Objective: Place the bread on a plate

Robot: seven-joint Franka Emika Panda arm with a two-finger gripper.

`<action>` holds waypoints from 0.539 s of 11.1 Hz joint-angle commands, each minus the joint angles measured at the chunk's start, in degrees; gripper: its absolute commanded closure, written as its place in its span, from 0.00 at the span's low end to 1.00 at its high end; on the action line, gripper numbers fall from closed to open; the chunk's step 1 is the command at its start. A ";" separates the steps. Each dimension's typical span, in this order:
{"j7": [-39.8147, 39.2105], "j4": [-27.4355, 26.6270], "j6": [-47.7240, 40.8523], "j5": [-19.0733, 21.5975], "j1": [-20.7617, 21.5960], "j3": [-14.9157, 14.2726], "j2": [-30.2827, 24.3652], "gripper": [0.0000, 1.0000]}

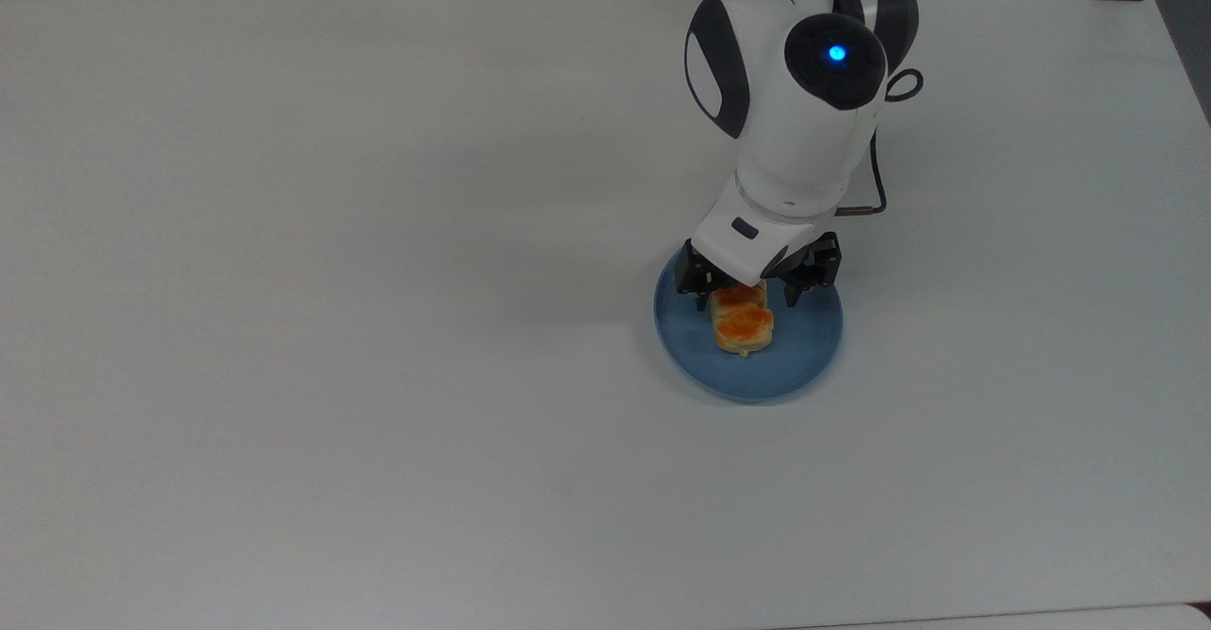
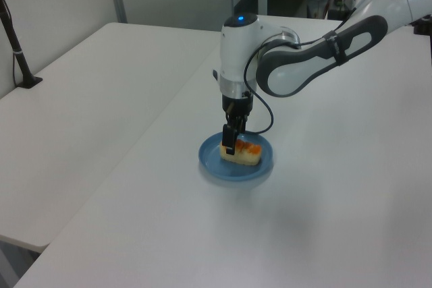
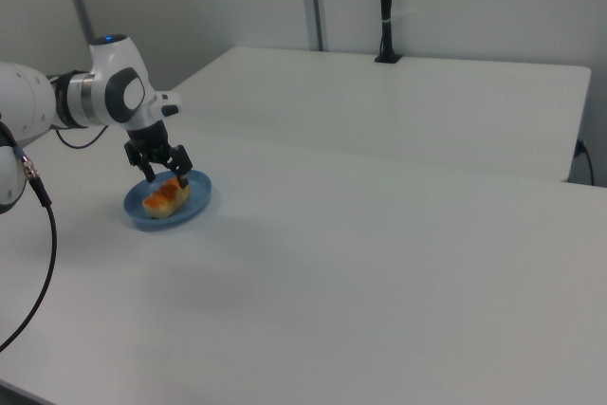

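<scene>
Bread (image 1: 743,323) is set on the plate (image 1: 804,365); the gripper (image 1: 752,297) is spread apart astride it, so a straight lift is called for.

We see the bread (image 1: 742,324), a small oblong pale-cream loaf with orange-brown glazed bumps on top, lying flat inside the plate (image 1: 804,360), a round, shallow, light-blue dish with a raised rim resting on the white tabletop (image 1: 331,233).

Lab: white tables (image 3: 398,187), partition walls (image 3: 455,7).
</scene>
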 commanded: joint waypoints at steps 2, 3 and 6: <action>0.10 -2.20 -7.58 -0.15 -0.87 -1.70 -10.13 0.00; -1.65 -3.96 -10.83 -0.24 -2.53 -1.71 -13.99 0.00; -6.06 -10.81 -19.63 -0.24 -11.04 -1.36 -27.19 0.00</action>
